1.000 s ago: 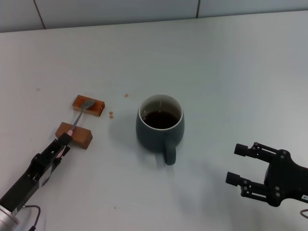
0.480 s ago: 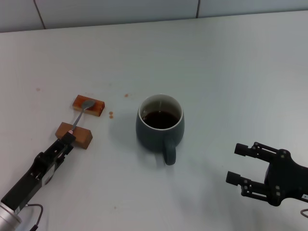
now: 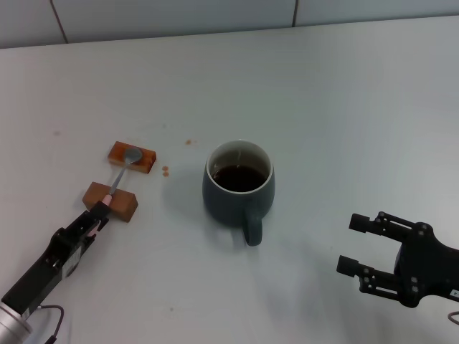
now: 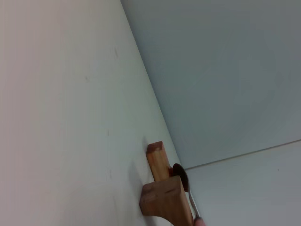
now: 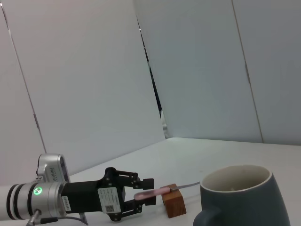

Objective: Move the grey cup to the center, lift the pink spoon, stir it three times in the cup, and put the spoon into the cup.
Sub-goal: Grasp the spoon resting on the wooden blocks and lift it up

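Head view, left to right: the left gripper (image 3: pixel 97 216) lies low on the white table (image 3: pixel 344 107) at the near-left, its fingers either side of the tip of the pink spoon (image 3: pixel 119 174). The spoon bridges two small wooden blocks, its pink handle over the near block (image 3: pixel 113 201) and its silver bowl on the far block (image 3: pixel 133 157). Against the view a second ago, the gripper has closed a little around the handle; the spoon itself has not shifted. The right wrist view shows the fingers set apart around the handle end, not visibly pinched on it, so the lift looks not yet begun and the grip is apparently still closing. At table centre the grey cup (image 3: pixel 239 185), dark liquid inside and handle toward the robot, already stands in place, unmoved. Brown specks (image 3: pixel 166 170) dot the table between block and cup. At the near-right, the right gripper (image 3: pixel 356 244) rests spread open and empty, unchanged, well clear of the cup.
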